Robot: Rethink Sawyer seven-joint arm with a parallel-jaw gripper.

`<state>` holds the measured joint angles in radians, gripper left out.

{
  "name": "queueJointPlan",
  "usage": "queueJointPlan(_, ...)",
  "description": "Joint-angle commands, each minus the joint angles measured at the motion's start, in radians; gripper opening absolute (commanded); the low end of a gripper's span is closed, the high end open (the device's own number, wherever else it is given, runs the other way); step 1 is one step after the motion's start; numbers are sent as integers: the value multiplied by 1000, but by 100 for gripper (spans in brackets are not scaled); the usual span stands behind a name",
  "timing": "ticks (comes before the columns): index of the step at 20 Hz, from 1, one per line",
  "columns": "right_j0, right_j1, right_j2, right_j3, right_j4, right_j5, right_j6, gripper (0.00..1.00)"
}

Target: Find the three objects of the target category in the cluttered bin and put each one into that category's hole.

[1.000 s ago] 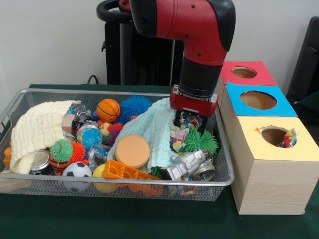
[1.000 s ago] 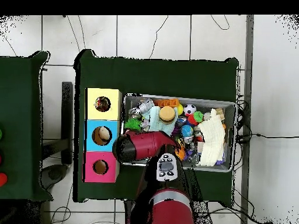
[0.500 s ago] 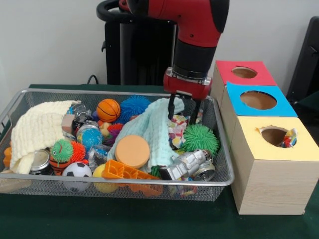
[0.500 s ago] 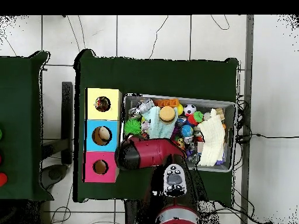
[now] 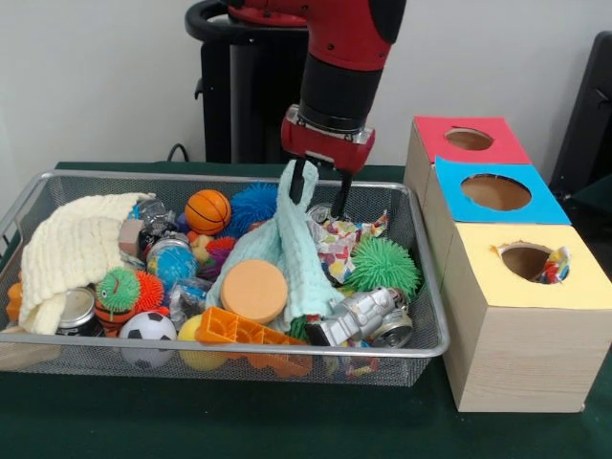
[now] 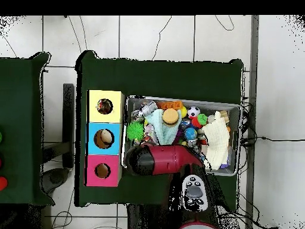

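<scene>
The gripper [image 5: 319,198] has risen since the earlier frames and shifted toward nine o'clock in the front view, and one of its open fingers now catches the top corner of the pale green cloth [image 5: 287,251], drawing it up into a soft peak; half a second ago the cloth lay lower. The cloth is waffle-textured and drapes down to the flat round orange disc [image 5: 253,291], which rests against its lower fold. At three o'clock of the cloth sits a spiky green ball [image 5: 383,265], with patterned crinkled fabric [image 5: 342,237] between them. A cream knitted cloth [image 5: 73,251] lies at the nine o'clock end of the wire-mesh bin [image 5: 234,357]. At three o'clock of the bin stand wooden boxes with round holes, topped yellow [image 5: 564,279], blue [image 5: 538,203] and red [image 5: 507,145]. Overhead, the arm [image 6: 165,161] covers the bin's six o'clock edge.
</scene>
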<state>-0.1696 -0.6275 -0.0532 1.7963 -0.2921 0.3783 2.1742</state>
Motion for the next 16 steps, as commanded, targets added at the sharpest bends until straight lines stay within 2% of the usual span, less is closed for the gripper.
queueJointPlan(1,-3,123,77,-29,-76,-16,-29,100)
queueJointPlan(5,38,208,66,-95,-68,-91,37,100)
queueJointPlan(8,60,233,59,-111,-54,-123,66,100)
queueJointPlan(16,71,216,63,-70,-32,-172,76,100)
